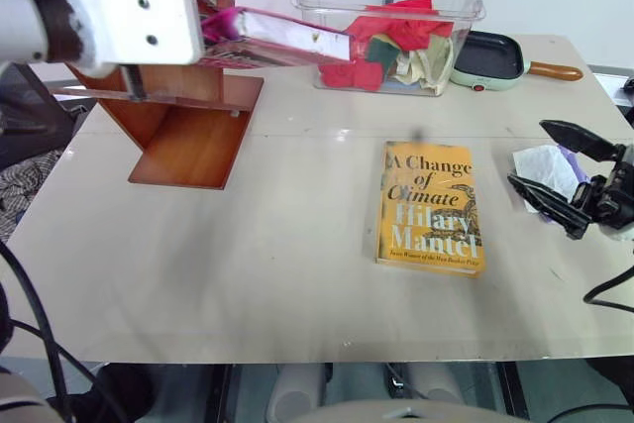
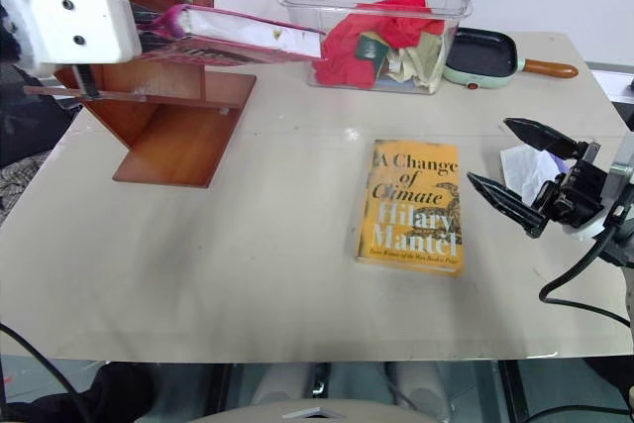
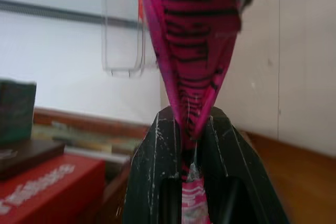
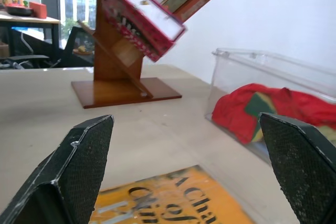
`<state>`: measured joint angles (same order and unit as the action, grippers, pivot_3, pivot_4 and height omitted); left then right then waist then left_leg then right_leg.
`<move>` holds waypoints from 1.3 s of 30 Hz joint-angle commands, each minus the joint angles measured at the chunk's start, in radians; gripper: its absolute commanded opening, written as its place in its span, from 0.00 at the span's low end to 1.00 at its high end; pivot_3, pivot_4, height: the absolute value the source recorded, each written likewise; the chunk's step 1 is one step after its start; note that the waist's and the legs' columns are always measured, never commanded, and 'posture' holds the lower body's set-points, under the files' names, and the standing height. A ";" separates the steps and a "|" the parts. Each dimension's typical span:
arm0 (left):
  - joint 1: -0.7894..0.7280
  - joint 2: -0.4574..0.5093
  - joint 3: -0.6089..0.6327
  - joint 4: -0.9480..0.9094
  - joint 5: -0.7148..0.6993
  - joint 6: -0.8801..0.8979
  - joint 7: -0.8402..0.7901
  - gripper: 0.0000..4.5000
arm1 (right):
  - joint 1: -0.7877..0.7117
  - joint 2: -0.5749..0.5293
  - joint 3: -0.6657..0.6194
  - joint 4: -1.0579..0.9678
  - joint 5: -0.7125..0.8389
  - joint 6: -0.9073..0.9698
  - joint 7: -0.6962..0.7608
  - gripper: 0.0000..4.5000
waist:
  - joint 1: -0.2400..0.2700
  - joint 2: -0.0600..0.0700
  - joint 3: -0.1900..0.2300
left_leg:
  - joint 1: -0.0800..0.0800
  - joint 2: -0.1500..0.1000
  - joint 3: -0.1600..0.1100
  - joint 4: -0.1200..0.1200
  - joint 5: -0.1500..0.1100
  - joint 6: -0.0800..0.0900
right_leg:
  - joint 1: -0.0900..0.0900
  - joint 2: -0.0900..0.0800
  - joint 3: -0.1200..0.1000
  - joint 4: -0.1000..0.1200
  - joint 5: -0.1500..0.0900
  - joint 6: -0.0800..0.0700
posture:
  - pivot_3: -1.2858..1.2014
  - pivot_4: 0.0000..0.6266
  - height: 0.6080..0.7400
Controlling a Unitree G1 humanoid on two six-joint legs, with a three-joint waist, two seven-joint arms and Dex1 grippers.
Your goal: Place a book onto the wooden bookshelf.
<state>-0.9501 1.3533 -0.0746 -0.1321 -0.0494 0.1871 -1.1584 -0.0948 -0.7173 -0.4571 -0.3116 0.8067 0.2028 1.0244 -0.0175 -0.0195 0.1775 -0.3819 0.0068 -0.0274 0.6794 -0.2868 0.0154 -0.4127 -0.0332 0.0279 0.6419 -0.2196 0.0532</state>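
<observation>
- so: left gripper (image 3: 195,145) clamped on the book (image 1: 282,35), held in the air beside the wooden bookshelf (image 1: 188,131).
- right gripper (image 2: 522,165) spread wide, holding nothing.
- shelving left to do.

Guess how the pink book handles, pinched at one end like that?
The book juts out at a downward slant from the left gripper, so it is probably fairly stiff. Being thick, it likely levers hard on the fingers. The covers spread apart past the pinch, so the pages may fan or slip.
</observation>
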 commanded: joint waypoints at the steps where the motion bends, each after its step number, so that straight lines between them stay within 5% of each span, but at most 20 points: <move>1: -0.053 0.059 0.045 0.048 0.055 0.023 -0.026 0.00 | -0.038 0.001 0.005 0.055 -0.028 -0.051 0.038 1.00 | -0.002 0.000 0.000 | 0.000 0.000 0.000 0.000 0.000 0.000 | 0.000 0.000 0.000 0.001 0.000 0.000 | 0.52 0.24 1.00; 4: -0.072 0.094 0.047 0.080 0.067 0.009 -0.058 0.00 | -0.067 0.011 0.022 0.075 -0.042 -0.065 0.043 1.00 | -0.008 0.000 0.000 | 0.000 0.002 0.000 0.000 0.000 0.000 | 0.000 0.002 0.001 0.001 0.000 0.001 | 0.52 0.24 1.00; 9: -0.194 -0.002 0.066 0.054 -0.040 -0.020 -0.081 0.00 | -0.097 0.020 0.038 0.112 -0.061 -0.083 0.054 1.00 | -0.002 0.000 0.000 | -0.001 0.002 0.000 0.000 0.000 0.000 | -0.002 0.002 0.000 0.001 0.000 0.000 | 0.52 0.24 1.00; 23: 0.044 0.308 0.147 0.028 0.079 0.147 -0.180 0.00 | -0.226 0.062 0.106 0.269 -0.101 -0.140 0.132 1.00 | 0.000 -0.001 0.003 | -0.003 0.001 0.002 0.001 -0.001 0.001 | -0.004 0.001 0.002 0.001 0.000 0.000 | 0.52 0.24 1.00; 29: 0.276 0.209 0.156 0.095 0.208 0.045 0.042 0.00 | -0.189 0.037 0.096 0.211 -0.077 -0.104 0.137 1.00 | 0.008 0.002 0.002 | -0.001 0.001 0.001 0.001 -0.001 0.001 | -0.003 0.001 0.001 0.003 0.000 0.000 | 0.52 0.24 1.00; 34: 0.268 0.081 0.118 0.096 0.221 0.040 0.118 0.00 | -0.102 -0.015 0.037 0.113 -0.040 -0.057 0.129 1.00 | 0.007 0.008 0.001 | 0.003 0.001 0.001 0.002 -0.001 0.001 | -0.001 0.002 0.002 0.010 0.000 0.000 | 0.52 0.24 1.00; 39: 0.301 0.076 0.123 0.139 0.214 -0.012 0.084 0.00 | -0.046 -0.039 -0.004 0.020 0.001 -0.009 0.092 1.00 | -0.002 0.007 0.000 | 0.007 0.002 0.002 0.004 0.000 0.001 | -0.001 0.003 0.004 0.016 -0.002 0.002 | 0.52 0.24 1.00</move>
<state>-0.6637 1.4239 0.0288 -0.0427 0.1638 0.1823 -1.0706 -0.1429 -0.7430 -0.4247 -0.2403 0.7793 0.1810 1.1337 -0.0193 -0.0125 0.1779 -0.3739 0.0088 -0.0244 0.6831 -0.2872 0.0167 -0.4129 -0.0295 0.0333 0.6577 -0.2221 0.0547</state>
